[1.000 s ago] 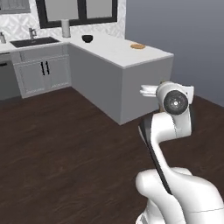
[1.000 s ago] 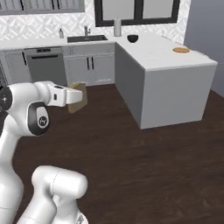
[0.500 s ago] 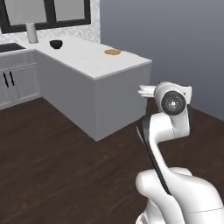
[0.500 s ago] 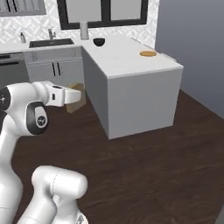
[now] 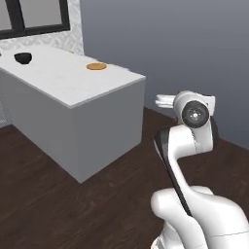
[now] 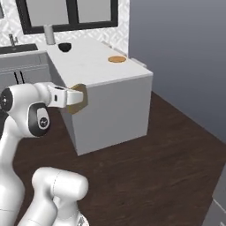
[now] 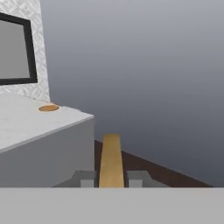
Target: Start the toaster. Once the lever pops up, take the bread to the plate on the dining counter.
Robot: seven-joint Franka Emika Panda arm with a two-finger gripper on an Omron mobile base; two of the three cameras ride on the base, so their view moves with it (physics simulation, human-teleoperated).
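Note:
My gripper (image 6: 73,97) is shut on the bread (image 6: 80,99), a tan slice with a golden crust, held out in the air in front of the dining counter's (image 6: 110,103) near end. In the hand view the bread (image 7: 110,157) stands edge-on between the two fingertips (image 7: 87,179). The plate (image 6: 117,59), a flat orange-tan disc, lies on the white marble top near its far right corner, well beyond the gripper. It shows too as the plate (image 5: 96,66) and the plate (image 7: 48,107). The toaster is out of view.
A black bowl (image 6: 65,47) and a grey cylinder (image 6: 49,34) stand at the counter's far end by the window. Grey cabinets with a sink (image 6: 17,66) run along the back left. Dark wood floor (image 6: 167,150) lies open to the right of the counter.
The whole picture has shifted: the base has moved, and the dining counter with the plate now sits nearer and further left. The arm keeps its pose with the bread held.

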